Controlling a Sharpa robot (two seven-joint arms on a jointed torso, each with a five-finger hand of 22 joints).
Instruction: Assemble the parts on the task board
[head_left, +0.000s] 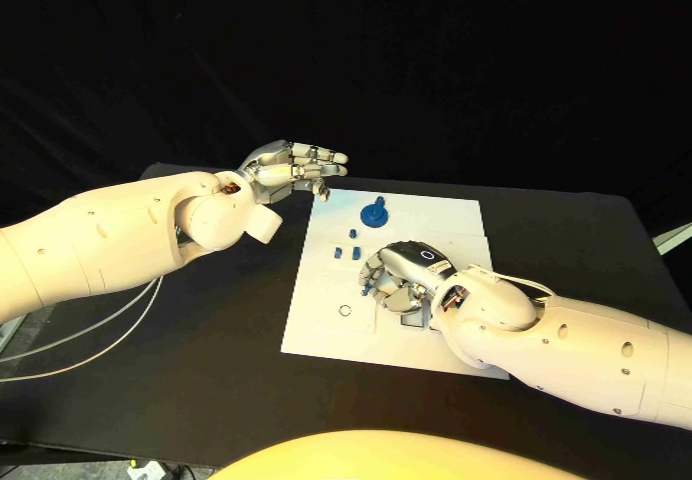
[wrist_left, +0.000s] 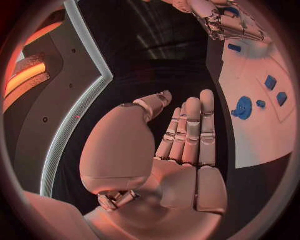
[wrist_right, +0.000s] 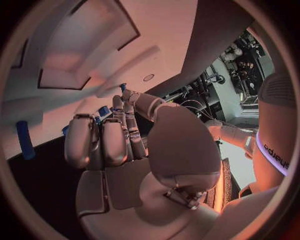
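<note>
Head view: gear (head_left: 374, 214) flat on task board (head_left: 325, 325), handle pointing up.

Head view: high, looking down on the black table (head_left: 173, 390), task board (head_left: 433, 225) central. Left wrist view: behind the left hand (wrist_left: 181, 145), close, facing the board. Right wrist view: behind the right hand (wrist_right: 131, 145), very close to the board. Board shared by all.

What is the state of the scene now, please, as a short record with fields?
board: white flat task board on black table
parts: round blue gear part near far edge; small blue pieces beside it
left hand: silver left hand open, off the board's far left corner
right hand: silver right hand over board centre, fingers curled down; grip unclear
</note>
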